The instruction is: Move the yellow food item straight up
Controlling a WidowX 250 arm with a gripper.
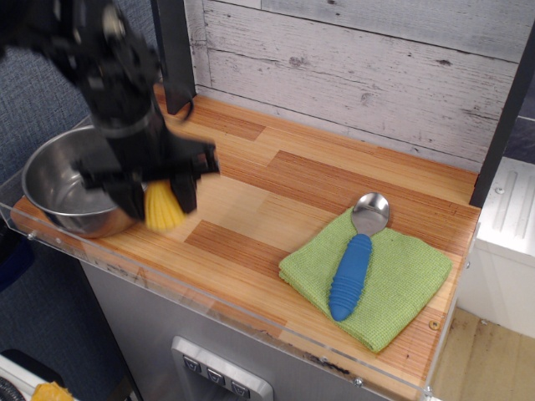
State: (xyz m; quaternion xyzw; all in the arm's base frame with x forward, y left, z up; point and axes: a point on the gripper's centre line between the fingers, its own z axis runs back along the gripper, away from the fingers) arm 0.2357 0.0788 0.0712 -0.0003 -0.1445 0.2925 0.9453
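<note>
The black robot hand (159,194) was clenched on the small yellow plastic corn-cob tip (163,209), one dark finger on each side of it, with the piece pinched between them near its upper part and its rounded, kernel-bumped end hanging downward. The corn piece was off the wooden plank tabletop (284,180), raised above the front left part of the boards (the whole arm and hand were smeared by motion blur, so finer detail of the grip could not be made out). Just beside the hand, to the left in the picture, sat the round shiny steel bowl (58,180) at the left end of the tabletop, close to the clear acrylic front edge. Well apart from these, toward the right end, a green woven cloth (393,280) lay flat on the wood, and on it rested a spoon with a ribbed blue handle and a silver metal bowl (355,263), its metal end pointing toward the whitewashed plank wall (359,67) behind.
</note>
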